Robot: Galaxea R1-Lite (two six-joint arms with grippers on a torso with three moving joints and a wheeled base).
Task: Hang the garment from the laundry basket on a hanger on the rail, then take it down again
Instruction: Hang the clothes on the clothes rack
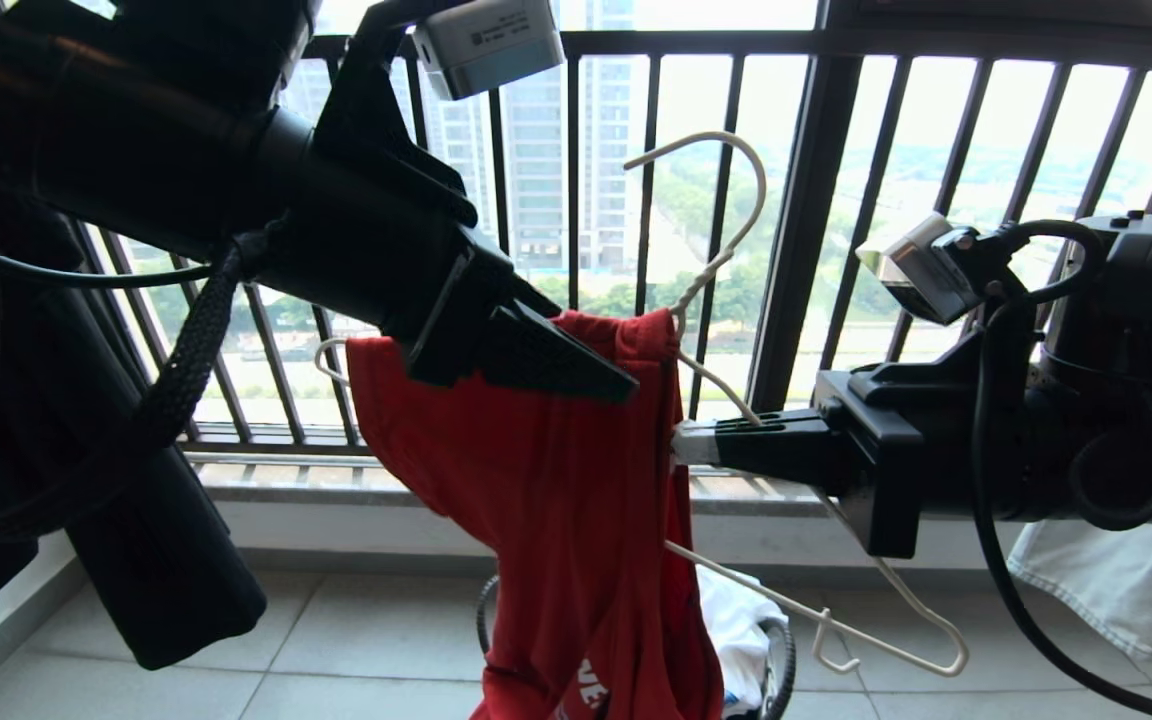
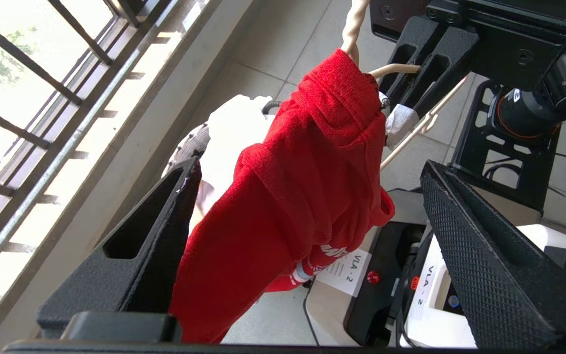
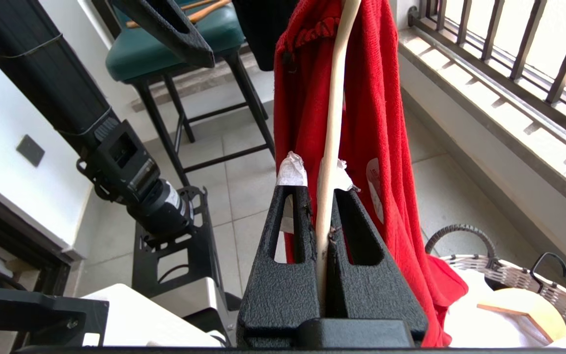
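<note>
Head view puts the red garment (image 1: 556, 500) draped over one arm of the hanger (image 1: 726, 250), clenched by the right end effector (image 1: 686, 442) at 3 o'clock, the left end effector (image 2: 307, 216) released around it; hanging on the rail remains undone.

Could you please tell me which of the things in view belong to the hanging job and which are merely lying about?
Part of the job:
- red T-shirt, draped on the hanger
- wire hanger, clamped in the right gripper
- left gripper, open around the shirt
- laundry basket on the floor

Just lying about:
- white garment in the basket
- green stool
- window railing
</note>
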